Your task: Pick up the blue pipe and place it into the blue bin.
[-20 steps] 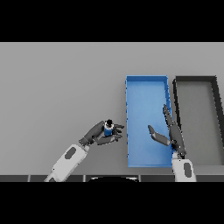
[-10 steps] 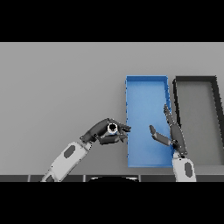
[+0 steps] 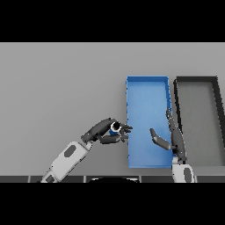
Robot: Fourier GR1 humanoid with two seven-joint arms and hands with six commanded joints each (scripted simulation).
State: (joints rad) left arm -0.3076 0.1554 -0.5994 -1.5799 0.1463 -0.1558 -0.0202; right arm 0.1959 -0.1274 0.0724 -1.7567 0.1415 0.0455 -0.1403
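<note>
Left hand [image 3: 107, 130], dark-fingered on a white and grey arm reaching in from the near left, is curled around the blue pipe [image 3: 114, 128], a short piece whose pale open end faces upward between fingers and thumb. Hand and pipe sit just beside the near left wall of the blue bin [image 3: 130, 105], a long rectangular tray running from near to far on the grey table [image 3: 57, 88]; the fingertips almost reach that wall, but the pipe is not yet over the bin. Right hand [image 3: 172, 137] rests over the bin's near right corner with fingers straight and relaxed, holding nothing. A black bin [image 3: 177, 94] stands just right of the blue one. Judging by its look, the pipe is small, rigid and probably light, with a smooth round surface that could roll or slip, so a wrap across its middle seems the safest hold.
</note>
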